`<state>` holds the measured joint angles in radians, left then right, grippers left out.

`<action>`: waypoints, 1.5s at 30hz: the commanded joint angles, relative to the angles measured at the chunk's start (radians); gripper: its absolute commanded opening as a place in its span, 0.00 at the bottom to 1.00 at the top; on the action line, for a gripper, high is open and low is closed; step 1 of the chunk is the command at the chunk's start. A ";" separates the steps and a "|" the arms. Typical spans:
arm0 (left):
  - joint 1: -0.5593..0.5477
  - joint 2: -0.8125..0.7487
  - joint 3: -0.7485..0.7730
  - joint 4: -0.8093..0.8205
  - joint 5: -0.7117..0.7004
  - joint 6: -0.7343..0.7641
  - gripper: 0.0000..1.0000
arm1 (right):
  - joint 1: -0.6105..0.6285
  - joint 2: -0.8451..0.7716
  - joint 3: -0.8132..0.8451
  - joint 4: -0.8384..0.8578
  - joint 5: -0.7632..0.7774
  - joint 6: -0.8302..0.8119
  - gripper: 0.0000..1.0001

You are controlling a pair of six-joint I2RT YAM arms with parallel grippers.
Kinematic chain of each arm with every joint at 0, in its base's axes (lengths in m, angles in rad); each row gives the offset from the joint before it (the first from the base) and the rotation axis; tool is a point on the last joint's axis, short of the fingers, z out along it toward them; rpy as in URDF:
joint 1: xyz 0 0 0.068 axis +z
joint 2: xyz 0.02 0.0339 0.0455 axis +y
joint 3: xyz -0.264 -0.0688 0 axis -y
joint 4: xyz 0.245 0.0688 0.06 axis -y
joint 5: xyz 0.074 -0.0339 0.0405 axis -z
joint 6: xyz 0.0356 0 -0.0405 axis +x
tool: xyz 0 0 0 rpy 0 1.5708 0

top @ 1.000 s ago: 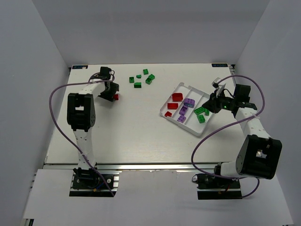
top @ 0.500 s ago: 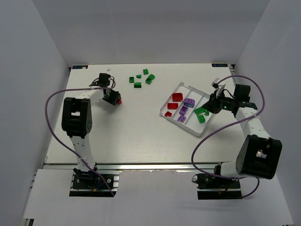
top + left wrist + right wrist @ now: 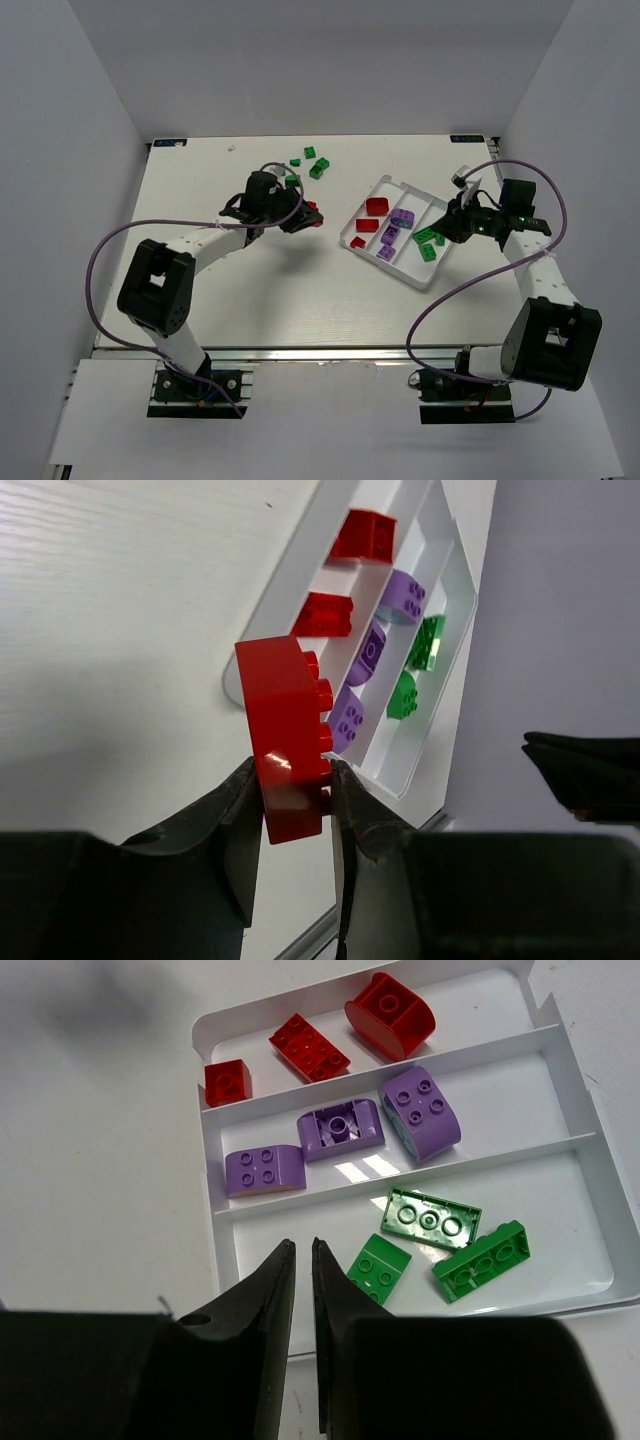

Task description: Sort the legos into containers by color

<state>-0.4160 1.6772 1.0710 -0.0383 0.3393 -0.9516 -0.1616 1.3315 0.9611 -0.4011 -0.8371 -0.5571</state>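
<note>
The red lego brick (image 3: 290, 738) sits pinched between the jaws of our left gripper (image 3: 300, 215), lifted off the table (image 3: 250, 290) just left of the white tray (image 3: 432, 275). We judge the drop goes into the tray's red compartment (image 3: 300, 1015), the side nearest this gripper, its long axis running diagonally away. Over the tray's green compartment (image 3: 560, 1230) our right gripper (image 3: 302, 1260) hovers nearly closed, holding nothing. Beyond, several green legos (image 3: 302, 167) lie loose, left of the tray.

left tool (image 3: 292, 815) pinches a red lego (image 3: 287, 735), seemingly above table.
</note>
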 commanded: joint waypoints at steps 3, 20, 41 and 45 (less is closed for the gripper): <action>-0.078 0.084 0.090 0.077 0.056 0.126 0.02 | 0.000 -0.046 0.008 -0.054 -0.007 -0.021 0.18; -0.231 0.381 0.464 -0.116 -0.054 0.237 0.27 | 0.000 -0.043 -0.001 -0.064 -0.010 -0.021 0.20; -0.242 0.342 0.557 -0.265 -0.132 0.319 0.98 | 0.042 0.011 0.036 -0.045 0.004 -0.024 0.23; -0.242 0.228 0.471 -0.273 -0.229 0.353 0.98 | 0.083 0.035 0.059 -0.018 0.026 -0.024 0.23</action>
<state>-0.6567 2.0769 1.5803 -0.2943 0.1997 -0.6464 -0.1062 1.3472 0.9630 -0.4534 -0.8253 -0.5720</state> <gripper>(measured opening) 0.982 0.224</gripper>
